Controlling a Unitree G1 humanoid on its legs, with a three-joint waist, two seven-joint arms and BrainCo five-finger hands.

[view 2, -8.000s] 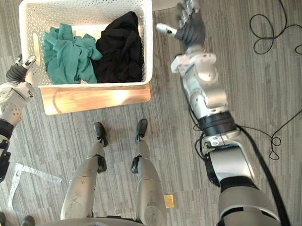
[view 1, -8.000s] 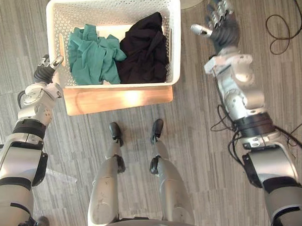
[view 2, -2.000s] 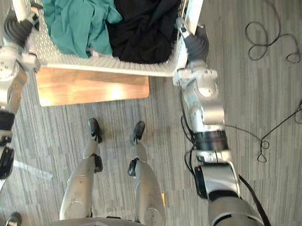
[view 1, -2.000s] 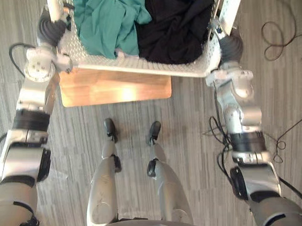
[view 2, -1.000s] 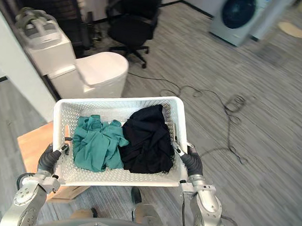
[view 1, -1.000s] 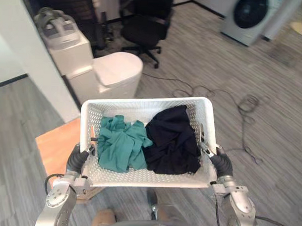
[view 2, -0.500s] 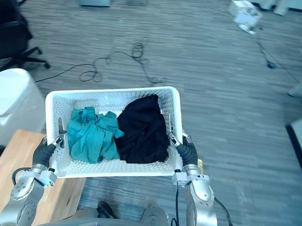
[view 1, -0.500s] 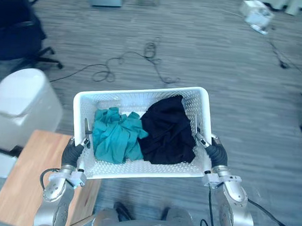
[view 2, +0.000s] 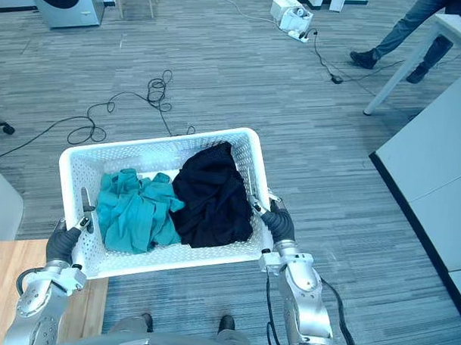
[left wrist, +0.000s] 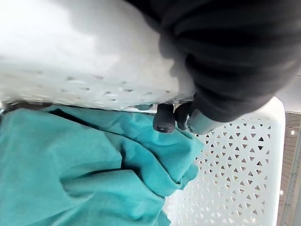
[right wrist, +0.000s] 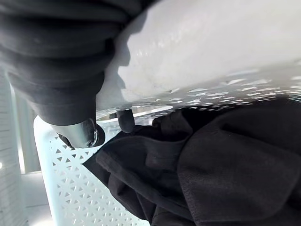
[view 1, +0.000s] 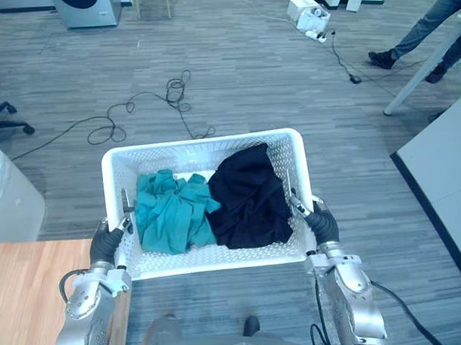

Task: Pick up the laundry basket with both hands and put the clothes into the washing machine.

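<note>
Turning has brought the washing machine (view 1: 81, 1) into sight, well beyond the laundry basket (view 1: 201, 145), so I judge I can carry it there. The clothes (view 1: 248, 196) lie inside it, and my left hand (view 1: 105, 244) and right hand (view 1: 320, 221) stay with fingers curled through its end handles.

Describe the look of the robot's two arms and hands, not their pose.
Both arms are built of silver-grey, rounded metal segments: left arm, right arm. The left hand and right hand wear dark ribbed covers over back and wrist. The fingers are silver with dark tips.
</note>
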